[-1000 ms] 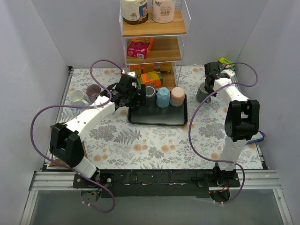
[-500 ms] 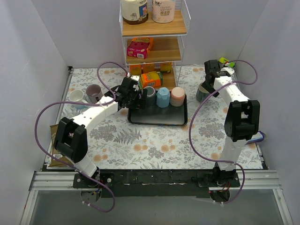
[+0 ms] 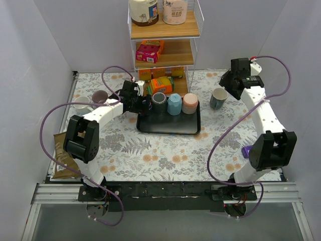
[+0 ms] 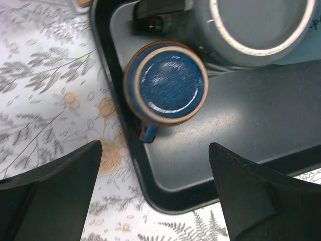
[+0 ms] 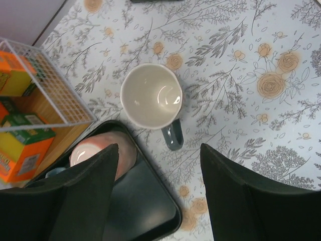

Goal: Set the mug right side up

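Evidently we hold our right gripper (image 5: 157, 150) released above the upright teal mug (image 5: 150, 95), the left gripper (image 4: 154, 150) gaping over the tray's (image 4: 241, 125) inverted blue mug (image 4: 165, 83) to grasp it.

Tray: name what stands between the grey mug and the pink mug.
The light-blue mug, between the grey mug and pink mug; top external view shows it.
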Available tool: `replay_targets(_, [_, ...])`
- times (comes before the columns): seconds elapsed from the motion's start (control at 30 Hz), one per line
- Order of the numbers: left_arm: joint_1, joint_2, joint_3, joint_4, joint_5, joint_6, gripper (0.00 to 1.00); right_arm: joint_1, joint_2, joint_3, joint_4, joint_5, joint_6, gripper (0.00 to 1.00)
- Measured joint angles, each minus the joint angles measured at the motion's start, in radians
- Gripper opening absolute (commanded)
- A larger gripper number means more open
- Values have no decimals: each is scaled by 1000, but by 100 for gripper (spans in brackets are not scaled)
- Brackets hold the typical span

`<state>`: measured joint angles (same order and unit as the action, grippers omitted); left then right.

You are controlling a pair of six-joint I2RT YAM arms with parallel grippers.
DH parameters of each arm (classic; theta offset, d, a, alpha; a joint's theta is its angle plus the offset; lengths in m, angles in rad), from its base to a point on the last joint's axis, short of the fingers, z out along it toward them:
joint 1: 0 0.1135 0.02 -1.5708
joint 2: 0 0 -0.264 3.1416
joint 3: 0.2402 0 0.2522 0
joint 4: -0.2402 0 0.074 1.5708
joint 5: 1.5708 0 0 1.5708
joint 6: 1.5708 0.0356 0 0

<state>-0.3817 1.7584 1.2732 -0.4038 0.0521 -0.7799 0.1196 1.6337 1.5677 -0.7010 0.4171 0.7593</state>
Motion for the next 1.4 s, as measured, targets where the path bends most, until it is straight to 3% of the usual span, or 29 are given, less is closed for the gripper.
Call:
replay_targets(0.27, [-13,61,16,82,70,44,93,0,-156,-41,-8,-84,-32,73])
replay_targets(0.6, [-13,194,102,120,68,39,76,0,-219,-138,-11,-135,-39,72])
replay_targets(0.73, [-13,207,102,112,64,34,64,0,-249,-178,-13,-145,-42,71])
replay_targets(1.0, [-13,207,104,111,61,28,22,-1,-283,-192,-15,-158,-54,71])
replay_targets(1.23, [-14,190,102,84,61,4,16,-1,-350,-245,-13,-190,-61,72])
replay_targets(1.4, [-18,146,79,72,60,-21,0,-1,-409,-304,-12,-224,-61,72])
